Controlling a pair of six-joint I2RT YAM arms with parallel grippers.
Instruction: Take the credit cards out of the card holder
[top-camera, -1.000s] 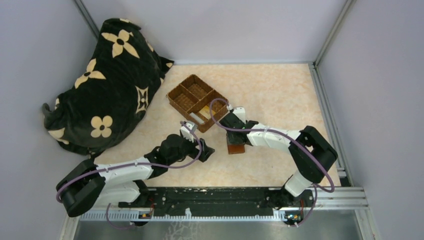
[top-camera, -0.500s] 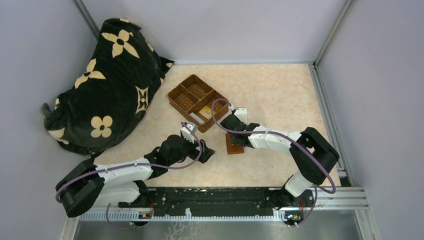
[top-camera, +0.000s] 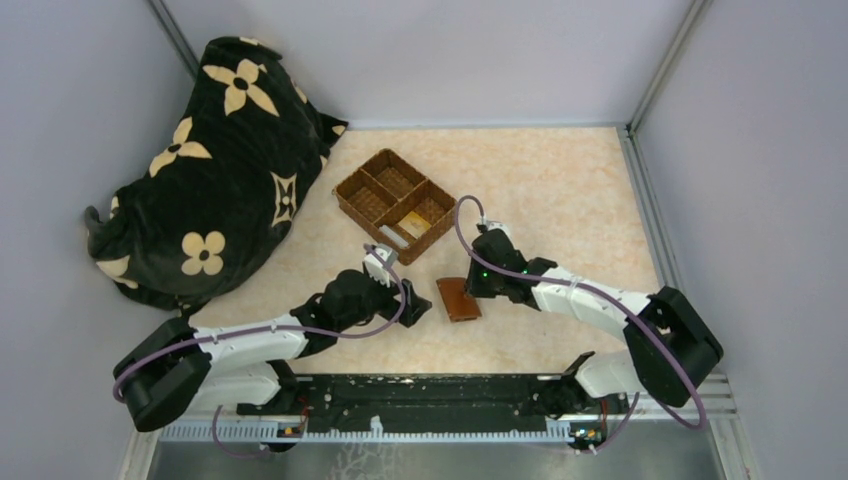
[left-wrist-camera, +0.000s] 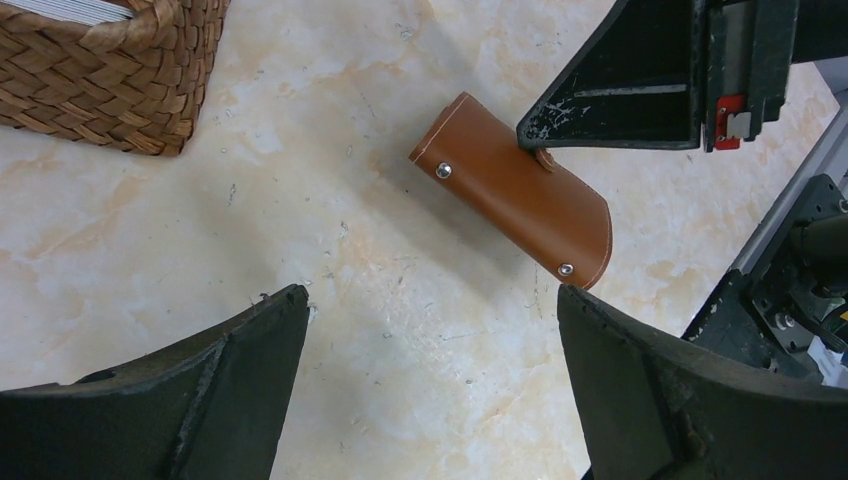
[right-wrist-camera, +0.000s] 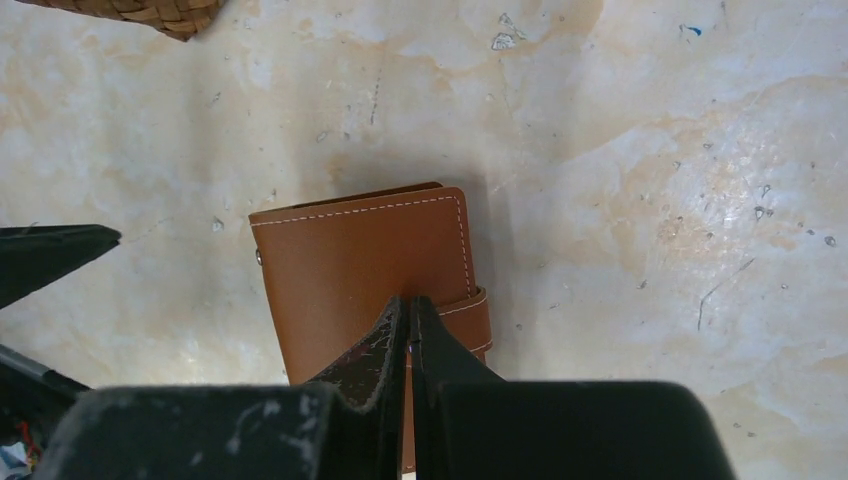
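Top view: the card holder (top-camera: 458, 298) hangs shut and tilted just above the worktop (top-camera: 560, 190), between the two arms and just near of the wicker basket (top-camera: 395, 200). The left pincer (top-camera: 415, 303) sits just beside its left edge, and the right pincer (top-camera: 476, 288) reaches its right edge. There is one holder, one basket of three compartments and one black flowered bag (top-camera: 210, 170) at the far left. Something pale lies in the basket's near compartment, likely credit cards (top-camera: 396, 236), but too small to count.

Left wrist view: the left pincer (left-wrist-camera: 430, 296) gapes wide over bare worktop and holds nothing. The holder (left-wrist-camera: 515, 190) hangs beyond it with two rivets showing. The right pincer's tip (left-wrist-camera: 538, 132) touches the small tab on the holder's far edge. A corner of the basket (left-wrist-camera: 110, 70) shows at top left, with a pale card edge (left-wrist-camera: 70, 8) inside.

Right wrist view: the right pincer (right-wrist-camera: 408, 315) has its fingers pressed together over the holder (right-wrist-camera: 350, 260), right beside the clasp strap (right-wrist-camera: 472, 318). Whether it pinches the strap or only rests there cannot be told. No card sticks out.

The step in hand seems to be undoing the clasp. The next move likely calls for the left pincer to pin the holder's body while the right lifts the strap and flap, since the light holder would otherwise slide or rise with it
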